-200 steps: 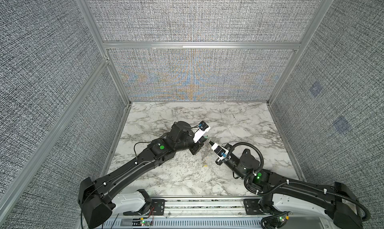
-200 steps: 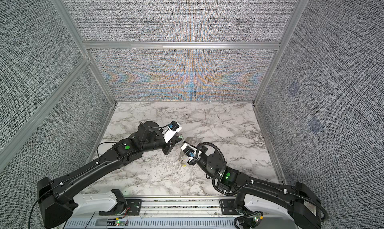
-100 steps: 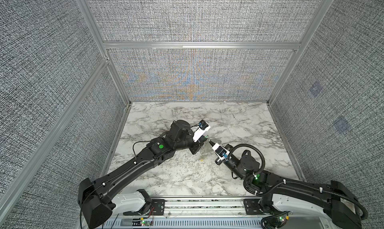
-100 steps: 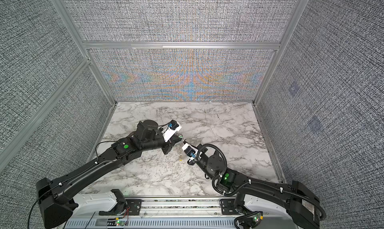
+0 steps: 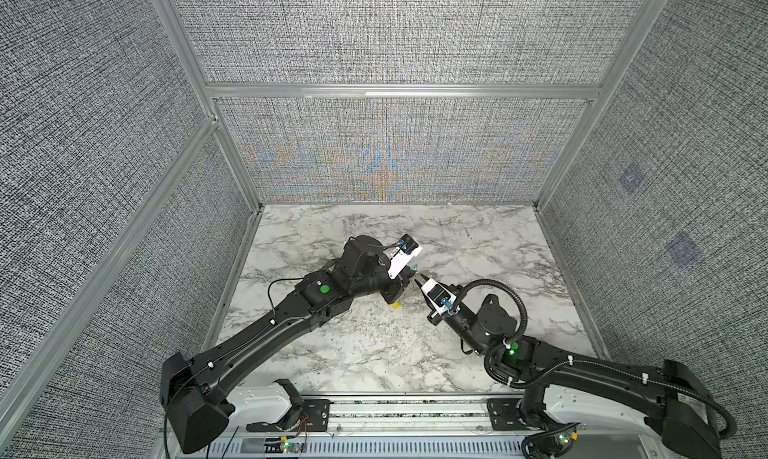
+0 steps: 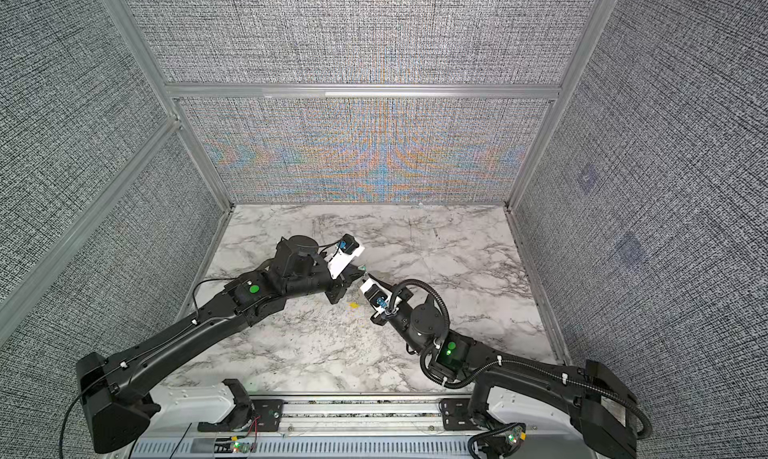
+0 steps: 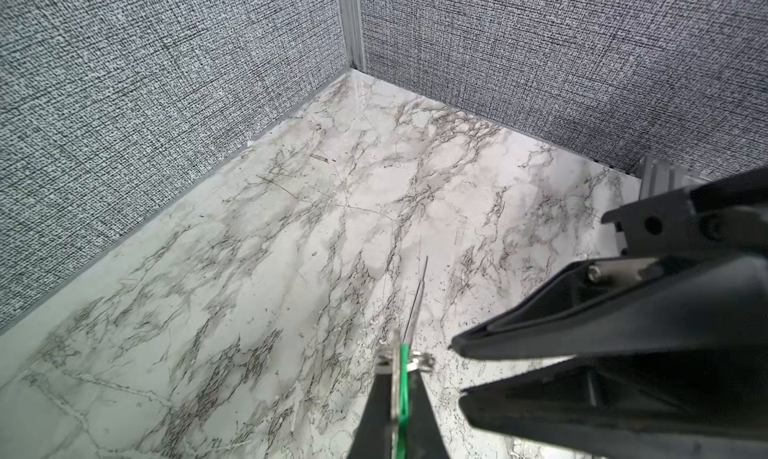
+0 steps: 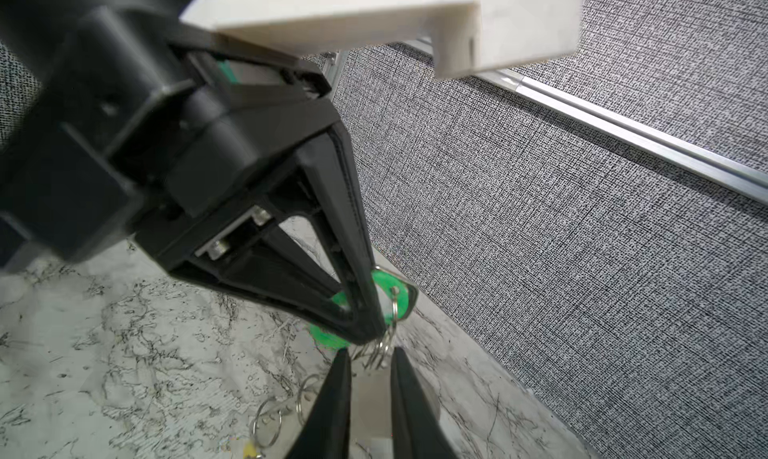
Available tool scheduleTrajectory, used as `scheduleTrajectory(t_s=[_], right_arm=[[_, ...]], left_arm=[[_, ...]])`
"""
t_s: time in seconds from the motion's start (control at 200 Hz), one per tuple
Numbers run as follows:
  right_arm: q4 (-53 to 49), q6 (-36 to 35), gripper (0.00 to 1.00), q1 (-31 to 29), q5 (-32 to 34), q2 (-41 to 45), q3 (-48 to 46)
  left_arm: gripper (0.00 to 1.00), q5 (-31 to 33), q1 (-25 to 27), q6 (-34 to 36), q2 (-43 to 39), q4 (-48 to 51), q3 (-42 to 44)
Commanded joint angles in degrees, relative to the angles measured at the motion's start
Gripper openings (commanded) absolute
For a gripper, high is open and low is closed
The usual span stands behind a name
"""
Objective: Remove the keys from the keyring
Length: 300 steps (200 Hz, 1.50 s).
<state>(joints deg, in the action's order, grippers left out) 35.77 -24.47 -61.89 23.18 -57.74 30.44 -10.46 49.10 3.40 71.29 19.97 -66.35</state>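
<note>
I judge the green key is the one being worked on. My left gripper [image 8: 375, 331] is pressed together on the small key with the round green plastic tag [image 8: 384, 284], holding it up off the grey-veined marble table [image 5: 374, 373]. The bunch of thin silver wire rings [image 8: 380, 346] hangs just under that green tag. My right gripper [image 8: 368, 355] sits at the rings with its jaws slightly spread, one tip on either side and nothing pinched.

Of the flat dark-grey keyring loop [image 8: 410, 301] I can see only a sliver, just behind the green tag. The key with the yellow plastic tag [image 5: 395, 306] hangs in the air below the green tag, well clear of it. It is not free of every ring.

Next I need a fine re-grip. My right tips should close on one wire ring, not the bunch, while my left holds the tag firm. Then the two can be drawn apart.
</note>
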Motion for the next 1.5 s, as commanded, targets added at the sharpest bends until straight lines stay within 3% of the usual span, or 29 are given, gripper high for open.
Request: scheduleTrajectory(t_s=[0.0,0.881,1.496], right_arm=[[-1.84,1.78,0.20,-0.08,2.74,0.25,0.67],[-4.20,6.03,0.23,-0.25,6.93,-3.73,3.47],[-1.36,4.68,0.16,-0.23,6.02,-4.30,3.23]], left_arm=[[0.00,1.31,0.12,0.12,-0.03,-0.23,-0.54],[0.00,0.75,0.82,0.75,0.73,1.03,-1.83],[0.00,-0.26,1.00,0.64,1.41,1.48,-2.13]])
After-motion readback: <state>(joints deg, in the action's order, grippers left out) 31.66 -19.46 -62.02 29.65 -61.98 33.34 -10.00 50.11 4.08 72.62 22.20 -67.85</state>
